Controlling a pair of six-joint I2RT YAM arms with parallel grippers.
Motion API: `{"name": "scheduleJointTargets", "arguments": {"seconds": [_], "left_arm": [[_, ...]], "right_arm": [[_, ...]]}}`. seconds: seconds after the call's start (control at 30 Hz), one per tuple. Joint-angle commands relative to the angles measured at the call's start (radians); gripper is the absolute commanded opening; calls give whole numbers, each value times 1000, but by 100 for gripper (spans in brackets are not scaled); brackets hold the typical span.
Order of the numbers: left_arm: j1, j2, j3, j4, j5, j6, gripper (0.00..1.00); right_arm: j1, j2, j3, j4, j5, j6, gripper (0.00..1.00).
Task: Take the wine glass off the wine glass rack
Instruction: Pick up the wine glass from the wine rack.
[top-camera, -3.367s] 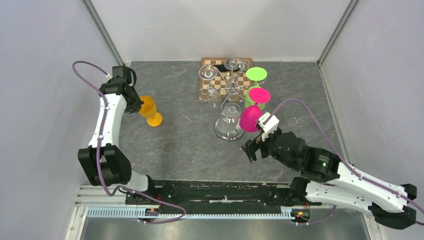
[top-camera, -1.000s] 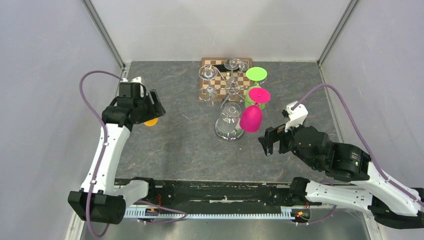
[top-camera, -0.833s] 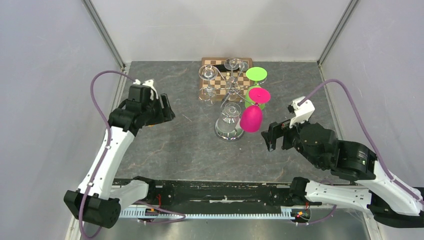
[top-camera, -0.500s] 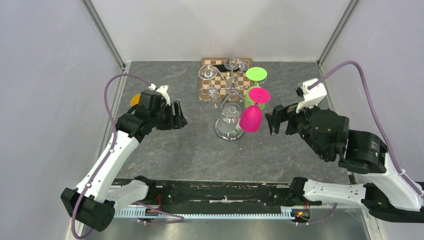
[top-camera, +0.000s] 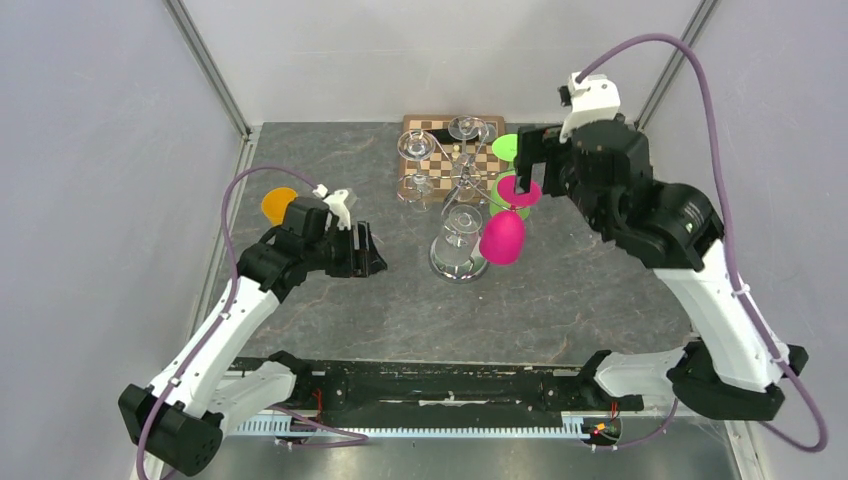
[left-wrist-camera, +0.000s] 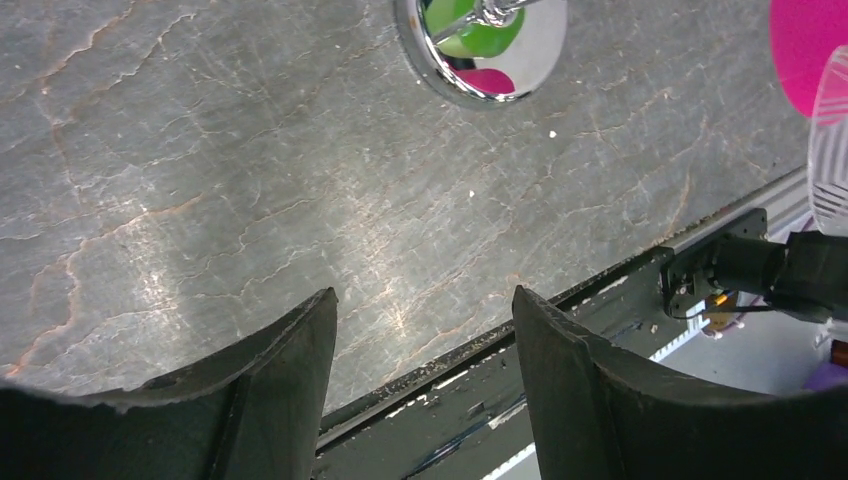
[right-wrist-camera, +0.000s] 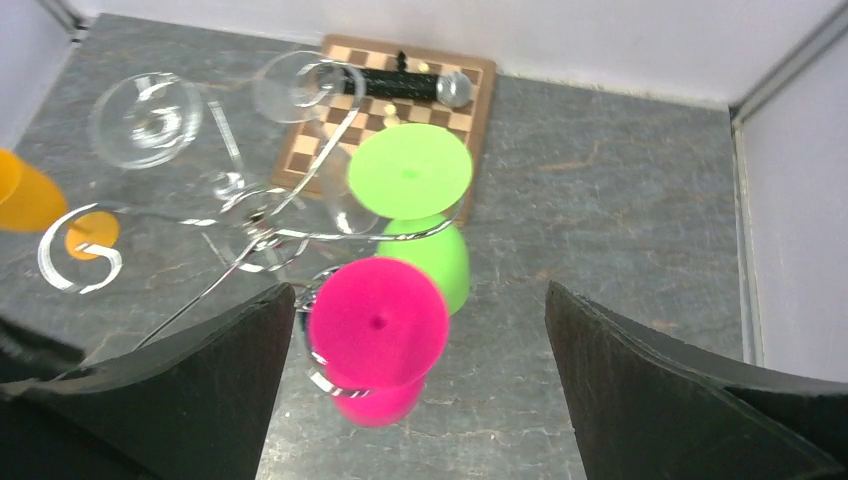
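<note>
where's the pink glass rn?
Top view, right of centre: the pink glass hangs foot-up on the wine glass rack, beside the green glass, below the right gripper.

The right gripper (right-wrist-camera: 417, 295) has swung from the near right to above the pink wine glass (top-camera: 502, 237). The left gripper (top-camera: 370, 252) has left the orange glass (top-camera: 279, 205), nearing the wine glass rack (top-camera: 458, 262).
</note>
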Motion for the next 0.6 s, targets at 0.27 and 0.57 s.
{"name": "scheduleJointTargets", "arguments": {"seconds": [0.27,0.57], "left_arm": [[-13,-116,-110,138,195,-4,70],[-14,-129,-172,181,251,3,70]], "right_arm": [[-592,-73,-242,193,-733,76,93],[-795,-165,-535,443,-1157,283,87]]}}
